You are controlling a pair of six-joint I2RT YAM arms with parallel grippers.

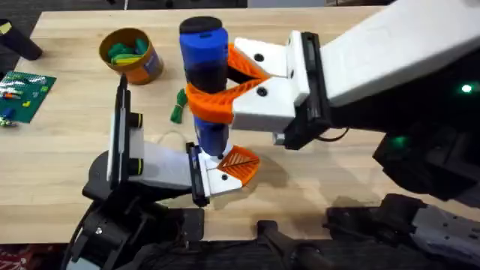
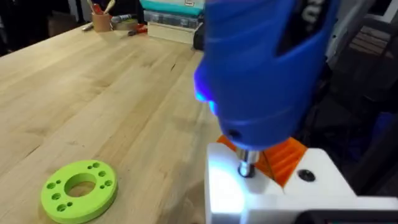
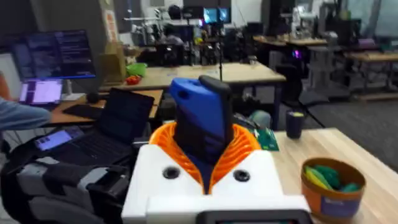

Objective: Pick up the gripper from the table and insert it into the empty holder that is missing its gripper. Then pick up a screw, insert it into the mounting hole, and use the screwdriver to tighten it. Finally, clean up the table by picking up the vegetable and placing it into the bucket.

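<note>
- Upright in the middle of the table stands the screwdriver [image 1: 204,82], its long axis vertical, black cap up and its bit pointing straight down onto the holder [image 1: 219,178].
- Clamped around its blue body is the right gripper [image 1: 217,86], its orange V-shaped fingers [image 1: 212,105] closed on the barrel from the right; the right arm reaches in level from the right side, wrist pointing left.
- Seen from the left wrist, the metal bit [image 2: 247,167] touches the white top of the holder, just beside the orange gripper [image 2: 283,157] seated there.
- The holder sits at the tip of the left arm, which extends rightward; I cannot tell how its own fingers stand.
- Behind the screwdriver, a green vegetable [image 1: 178,108] lies on the table.
- Farther left stands the bucket [image 1: 131,55], with green and yellow pieces inside.
</note>
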